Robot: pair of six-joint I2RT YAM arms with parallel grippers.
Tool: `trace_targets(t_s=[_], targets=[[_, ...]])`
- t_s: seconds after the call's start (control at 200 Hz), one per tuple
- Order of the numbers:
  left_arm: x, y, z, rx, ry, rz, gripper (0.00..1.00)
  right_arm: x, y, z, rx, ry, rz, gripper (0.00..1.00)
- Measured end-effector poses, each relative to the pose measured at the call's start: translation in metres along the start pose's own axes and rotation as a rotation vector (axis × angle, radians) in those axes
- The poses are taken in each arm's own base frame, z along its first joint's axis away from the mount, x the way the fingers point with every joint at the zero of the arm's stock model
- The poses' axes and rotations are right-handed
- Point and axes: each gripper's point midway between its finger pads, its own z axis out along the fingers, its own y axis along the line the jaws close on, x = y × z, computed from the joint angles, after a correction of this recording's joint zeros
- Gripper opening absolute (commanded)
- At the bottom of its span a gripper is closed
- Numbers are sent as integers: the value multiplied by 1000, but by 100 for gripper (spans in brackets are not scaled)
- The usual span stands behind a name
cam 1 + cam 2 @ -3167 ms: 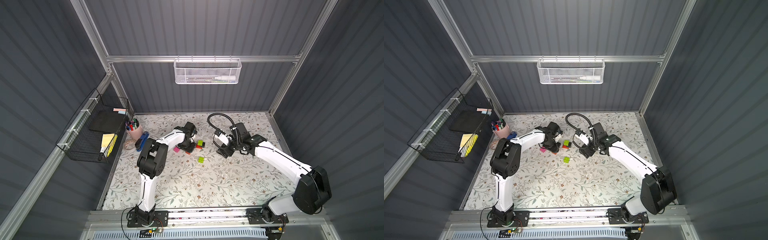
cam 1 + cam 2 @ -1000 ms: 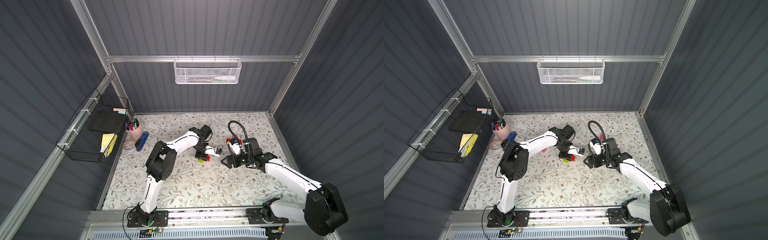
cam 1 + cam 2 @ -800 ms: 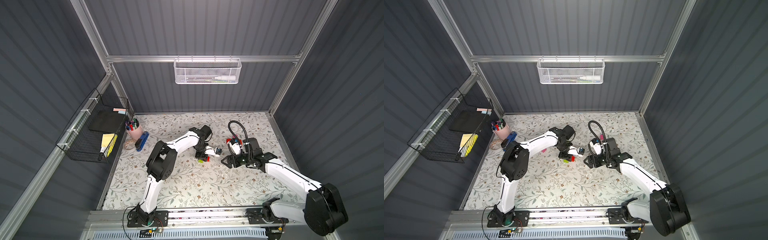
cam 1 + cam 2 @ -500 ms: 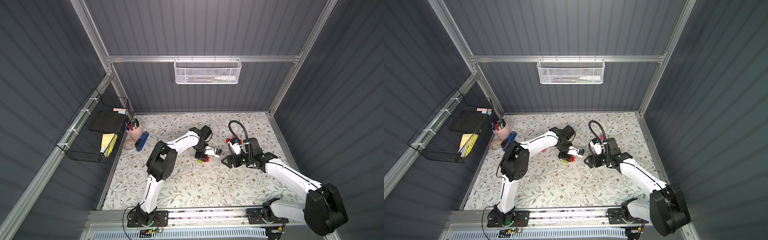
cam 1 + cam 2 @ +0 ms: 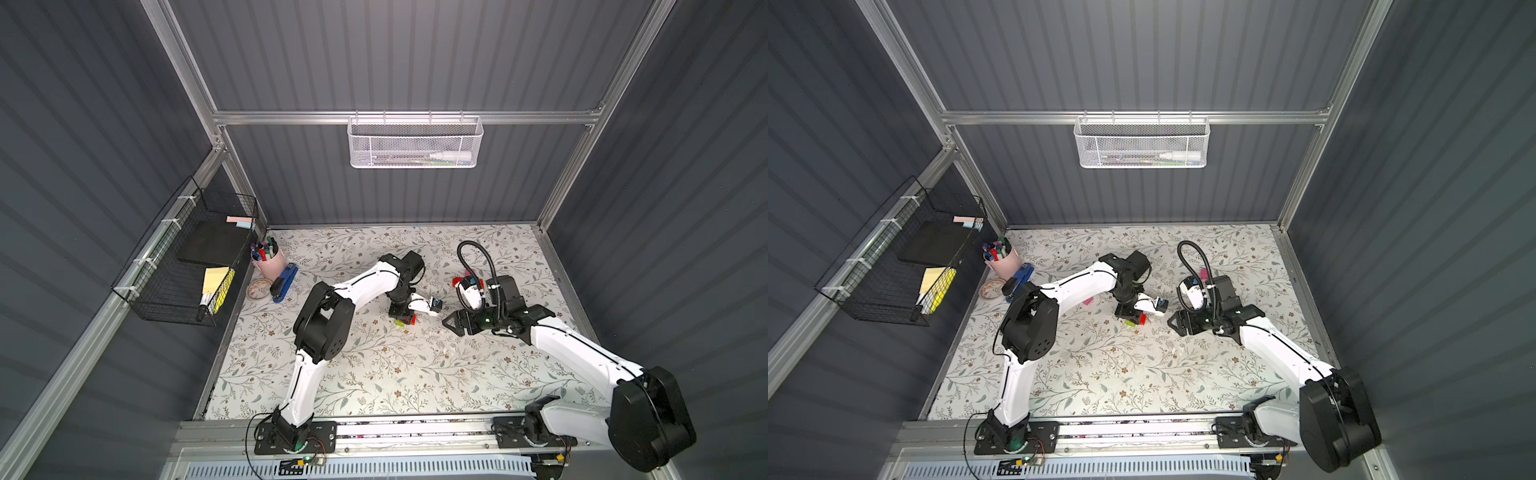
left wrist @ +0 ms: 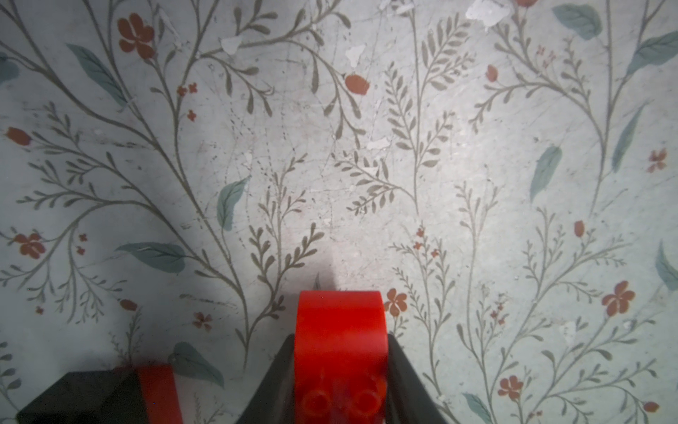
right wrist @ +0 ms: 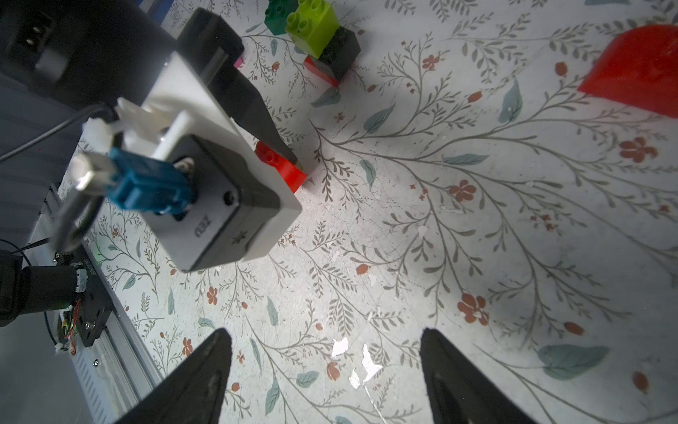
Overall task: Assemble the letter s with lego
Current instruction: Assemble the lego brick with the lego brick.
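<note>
1. Broadly, the table is filling the floor of the cell. Its matte covering is printed with leafy sprigs and small red flowers, and it is showing scuffs and white flakes.
2. The black wire basket is hanging on the side wall and holding a yellow pad. Any writing there is too small to read.
3. The white mesh basket is hanging from the back rail with a white tube lying flat inside. Its label is unreadable.
4. The right gripper is hovering over bare table, with its pointed black fingers standing wide apart and gripping nothing.
5. The left gripper is pinching a glossy red brick low over the middle of the table, with round studs showing between the dark fingers.
6. The camera on the left wrist is a boxy black-and-white block. It is carrying the letters ZED, seen upside down, and a blue plug is sticking out of its back.
7. The blue stapler is lying beside a pink cup of pens at the table's edge.
8. A cluster of bricks in lime green, dark green, black and red is sitting studs-up near the left gripper.
</note>
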Motion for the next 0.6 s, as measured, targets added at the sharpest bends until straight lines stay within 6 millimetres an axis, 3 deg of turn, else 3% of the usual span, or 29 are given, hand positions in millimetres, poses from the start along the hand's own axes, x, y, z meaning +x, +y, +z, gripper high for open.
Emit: trace_targets(t_s=[0.6], targets=[[2,1,6,-4,4,30,29,0,1,0,-5,1,-1,83]])
